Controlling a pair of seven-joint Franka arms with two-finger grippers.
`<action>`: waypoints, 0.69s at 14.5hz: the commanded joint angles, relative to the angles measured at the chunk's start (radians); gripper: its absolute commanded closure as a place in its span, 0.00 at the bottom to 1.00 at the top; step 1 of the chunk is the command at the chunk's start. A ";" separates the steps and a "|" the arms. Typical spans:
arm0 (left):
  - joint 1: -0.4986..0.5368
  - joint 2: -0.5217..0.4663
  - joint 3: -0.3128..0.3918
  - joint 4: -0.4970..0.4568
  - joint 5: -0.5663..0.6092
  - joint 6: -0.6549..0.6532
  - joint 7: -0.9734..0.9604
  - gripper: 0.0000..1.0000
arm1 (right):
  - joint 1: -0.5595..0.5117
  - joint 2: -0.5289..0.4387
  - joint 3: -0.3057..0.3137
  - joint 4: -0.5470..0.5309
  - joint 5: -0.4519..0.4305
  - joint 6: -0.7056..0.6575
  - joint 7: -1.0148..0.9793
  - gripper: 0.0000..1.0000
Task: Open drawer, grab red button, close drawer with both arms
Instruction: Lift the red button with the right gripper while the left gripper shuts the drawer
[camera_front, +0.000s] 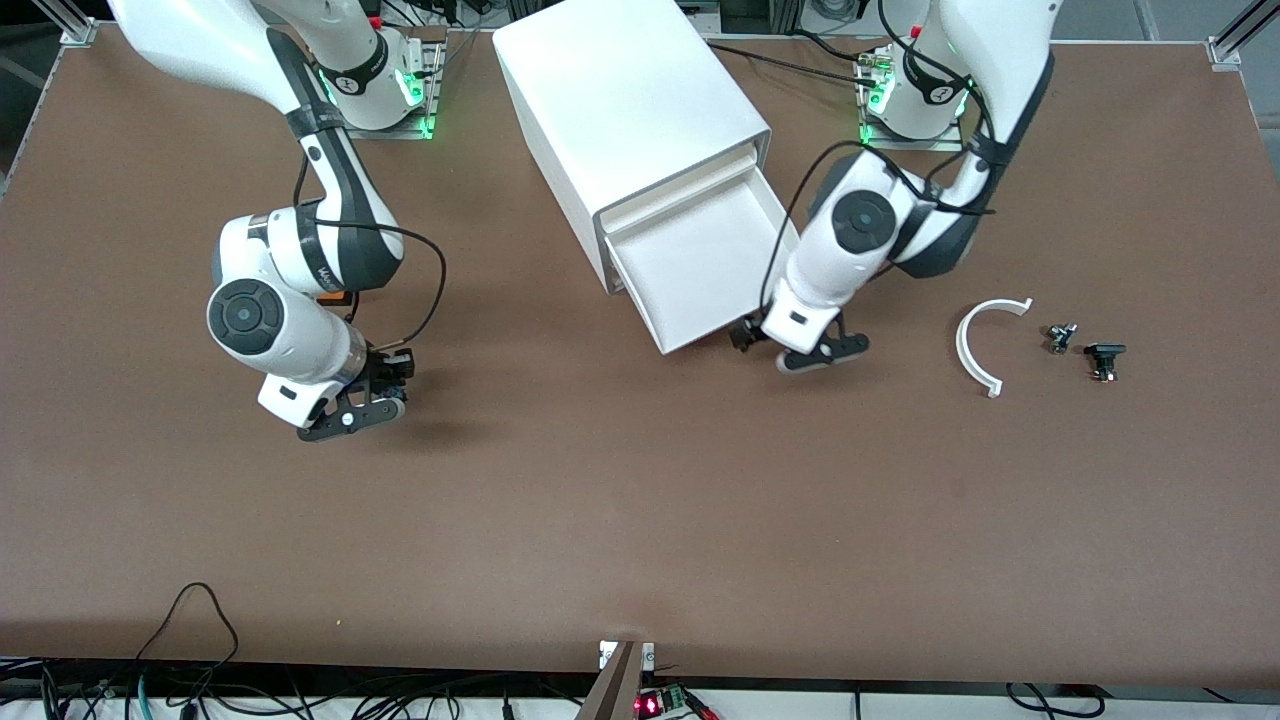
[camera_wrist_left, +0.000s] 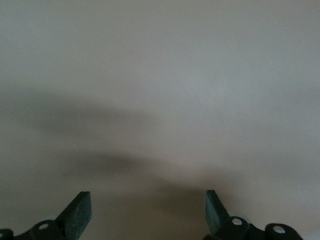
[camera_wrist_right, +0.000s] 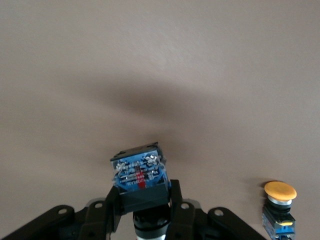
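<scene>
The big white cabinet (camera_front: 630, 110) stands at the middle of the table with its top drawer (camera_front: 700, 270) pulled out and showing nothing inside. My left gripper (camera_front: 786, 347) is at the drawer's front corner, toward the left arm's end. It is open (camera_wrist_left: 147, 210), and the bare table top fills the left wrist view. My right gripper (camera_front: 385, 390) hangs low over bare table toward the right arm's end. It is shut (camera_wrist_right: 143, 197) on the button (camera_wrist_right: 137, 172), black-blue body outward. The cap is hidden toward the palm.
A similar pushbutton with an orange-yellow cap (camera_wrist_right: 279, 202) stands on the table beside my right gripper. A white curved strip (camera_front: 985, 345) and two small dark parts (camera_front: 1060, 337) (camera_front: 1104, 358) lie toward the left arm's end. Cables run along the table's edge nearest the camera.
</scene>
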 joint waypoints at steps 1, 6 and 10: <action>0.001 -0.073 -0.063 -0.090 0.020 0.004 -0.014 0.00 | -0.018 -0.062 0.016 -0.152 -0.014 0.113 0.011 0.73; 0.010 -0.099 -0.184 -0.124 0.020 -0.039 -0.005 0.00 | -0.041 -0.061 0.016 -0.301 -0.015 0.303 0.011 0.68; 0.010 -0.102 -0.278 -0.144 0.020 -0.047 -0.005 0.00 | -0.052 -0.051 0.016 -0.378 -0.014 0.428 0.010 0.46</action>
